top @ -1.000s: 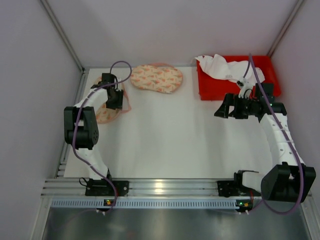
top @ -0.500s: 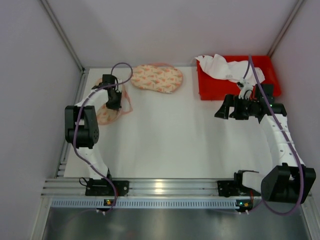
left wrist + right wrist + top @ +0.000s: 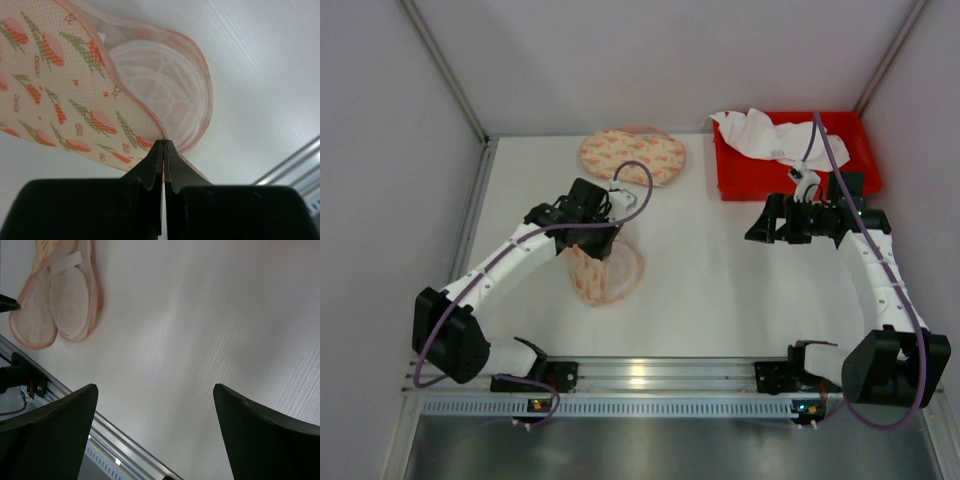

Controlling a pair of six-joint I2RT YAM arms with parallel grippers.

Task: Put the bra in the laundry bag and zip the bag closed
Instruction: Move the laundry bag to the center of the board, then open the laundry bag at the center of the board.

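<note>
Left wrist view: left gripper [image 3: 163, 145] pinched shut on the pink-bound rim of the laundry bag [image 3: 65, 85].
We see peach-print mesh outside and a white ribbed dome inside; the bag is left of middle on the table [image 3: 720, 290], toward the front edge. A matching patterned oval [image 3: 632, 157] lies at the far edge. Our right gripper [image 3: 155, 390] hovers spread wide over bare white tabletop, near the red bin [image 3: 735, 178] of white cloth [image 3: 760, 130] in the far right corner.
</note>
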